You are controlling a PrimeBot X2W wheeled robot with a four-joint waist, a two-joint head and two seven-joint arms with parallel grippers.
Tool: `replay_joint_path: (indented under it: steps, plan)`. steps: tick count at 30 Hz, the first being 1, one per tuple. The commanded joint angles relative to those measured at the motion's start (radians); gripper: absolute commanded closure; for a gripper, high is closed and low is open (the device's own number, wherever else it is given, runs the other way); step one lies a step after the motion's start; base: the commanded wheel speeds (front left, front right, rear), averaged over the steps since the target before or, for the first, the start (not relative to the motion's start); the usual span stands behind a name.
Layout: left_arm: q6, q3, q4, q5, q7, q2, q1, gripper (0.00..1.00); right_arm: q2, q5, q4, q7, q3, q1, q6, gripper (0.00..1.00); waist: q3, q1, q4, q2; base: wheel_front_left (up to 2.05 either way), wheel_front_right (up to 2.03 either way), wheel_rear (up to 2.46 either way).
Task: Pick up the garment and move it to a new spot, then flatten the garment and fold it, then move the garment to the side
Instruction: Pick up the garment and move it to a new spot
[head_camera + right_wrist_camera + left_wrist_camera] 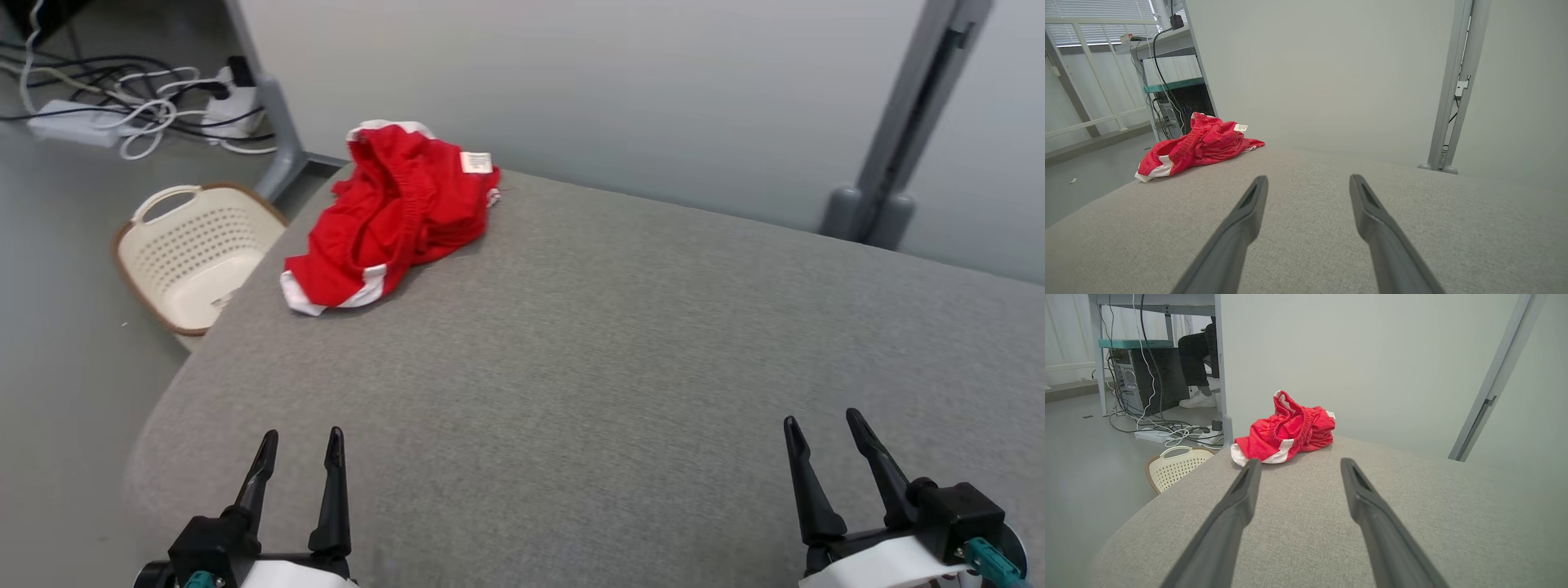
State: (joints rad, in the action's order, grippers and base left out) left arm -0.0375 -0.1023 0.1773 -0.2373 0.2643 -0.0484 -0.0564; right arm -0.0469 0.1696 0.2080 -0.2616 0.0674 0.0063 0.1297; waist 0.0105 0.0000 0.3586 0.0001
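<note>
A crumpled red garment [392, 216] with white trim and a small white label lies in a heap at the far left corner of the grey padded surface [620, 351]. The garment [1286, 433] sits well ahead of my left gripper [1300, 465], and the garment [1198, 145] lies off to the left of my right gripper [1308, 181]. My left gripper [300, 445] is open near the front left edge, nothing between its fingers. At the front right my right gripper [820, 429] is open too, holding nothing.
A cream perforated basket [192, 253] stands on the floor beside the surface's left edge. Cables and a power strip [122, 106] lie on the floor behind it. A grey partition wall with posts [890, 188] runs along the back. A seated person's leg and shoe [1198, 398] show under a desk.
</note>
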Motion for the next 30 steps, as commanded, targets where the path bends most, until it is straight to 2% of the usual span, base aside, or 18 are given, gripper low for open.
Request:
replay_joint_path:
  steps: [1, 3, 6, 12, 19, 24, 30]
  plan:
    - [0.002, 0.001, -0.001, 0.005, 0.000, -0.004, 0.000, 0.00, -0.006, 0.007, 0.000, -0.005, -0.002, 0.004, 0.002, 0.00, 0.004, 0.0000, 0.113, -0.0001, 0.00, 0.00, 0.00]
    - [0.001, 0.006, -0.003, 0.003, 0.000, -0.004, -0.005, 0.00, -0.006, 0.006, -0.001, -0.005, 0.006, 0.003, 0.002, 0.00, 0.003, 0.0000, 0.153, -0.0001, 0.00, 0.00, 0.00]
    - [-0.015, 0.023, -0.027, -0.013, 0.000, -0.003, -0.015, 0.00, -0.007, -0.003, 0.006, -0.005, 0.038, -0.027, 0.002, 0.00, -0.019, 0.0000, 0.169, -0.0001, 0.00, 0.00, 0.00]
    - [-0.045, 0.041, -0.073, -0.037, 0.000, -0.003, -0.039, 0.00, -0.007, -0.018, 0.027, -0.005, 0.083, -0.077, 0.001, 0.00, -0.056, 0.0000, 0.185, -0.0001, 0.00, 0.00, 0.00]
    - [-0.060, 0.033, -0.096, -0.053, 0.000, -0.004, -0.042, 0.00, -0.007, -0.038, 0.031, -0.005, 0.086, -0.100, 0.001, 0.00, -0.093, 0.0000, 0.191, -0.0001, 0.00, 0.00, 0.00]
    - [-0.040, 0.027, -0.083, -0.030, 0.000, -0.004, 0.010, 0.00, -0.007, -0.065, 0.013, -0.005, 0.051, -0.103, 0.001, 0.00, -0.129, 0.0000, 0.192, -0.0001, 0.00, 0.00, 0.00]
    - [0.016, 0.055, -0.047, 0.029, 0.000, -0.034, 0.174, 0.00, -0.007, -0.116, -0.037, -0.005, -0.013, -0.127, 0.001, 0.00, -0.205, 0.0000, 0.182, -0.0001, 0.00, 0.00, 0.00]
